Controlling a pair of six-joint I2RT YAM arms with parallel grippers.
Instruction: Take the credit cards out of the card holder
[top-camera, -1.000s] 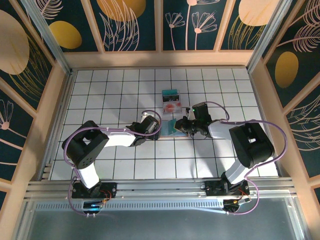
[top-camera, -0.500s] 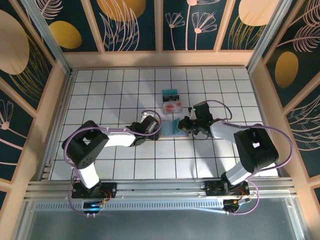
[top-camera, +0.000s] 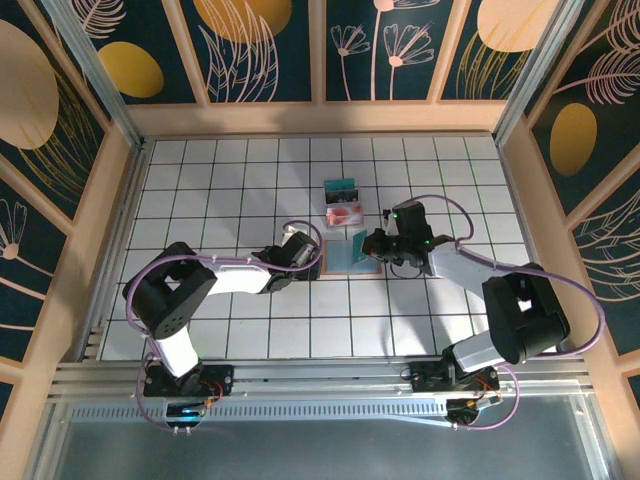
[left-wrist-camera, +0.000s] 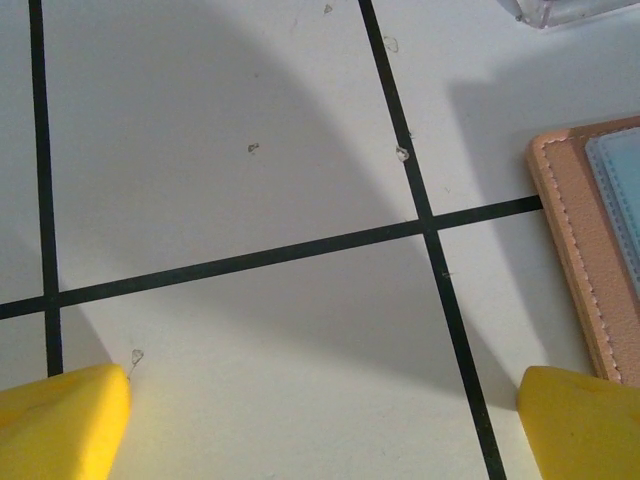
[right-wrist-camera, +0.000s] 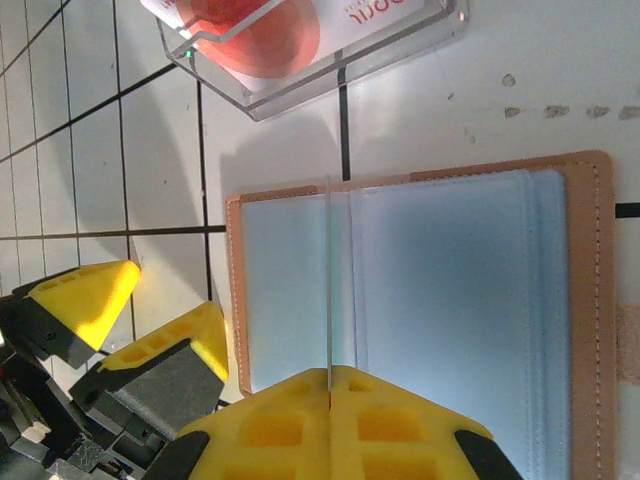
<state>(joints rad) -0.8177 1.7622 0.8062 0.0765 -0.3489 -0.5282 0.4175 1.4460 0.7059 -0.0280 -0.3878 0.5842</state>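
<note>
The card holder (right-wrist-camera: 450, 290) lies open on the tiles, tan rim and blue-grey inner face up. My right gripper (right-wrist-camera: 330, 385) is shut on a thin credit card (right-wrist-camera: 329, 280) that I see edge-on, standing upright over the holder's right half. From above, that teal card (top-camera: 357, 245) rises over the card holder (top-camera: 348, 264) beside the right gripper (top-camera: 373, 243). My left gripper (left-wrist-camera: 320, 425) is open low over bare tile, its right fingertip (left-wrist-camera: 585, 425) next to the holder's left edge (left-wrist-camera: 580, 250). It holds nothing.
A clear tray (top-camera: 343, 213) with a white card bearing a red spot (right-wrist-camera: 270, 25) stands just beyond the holder. A teal card (top-camera: 341, 188) lies farther back. Wooden walls ring the tiled table (top-camera: 200, 190).
My right gripper has drawn back to the right and up, and the teal card now stands upright over the holder. The left arm has stayed put.
</note>
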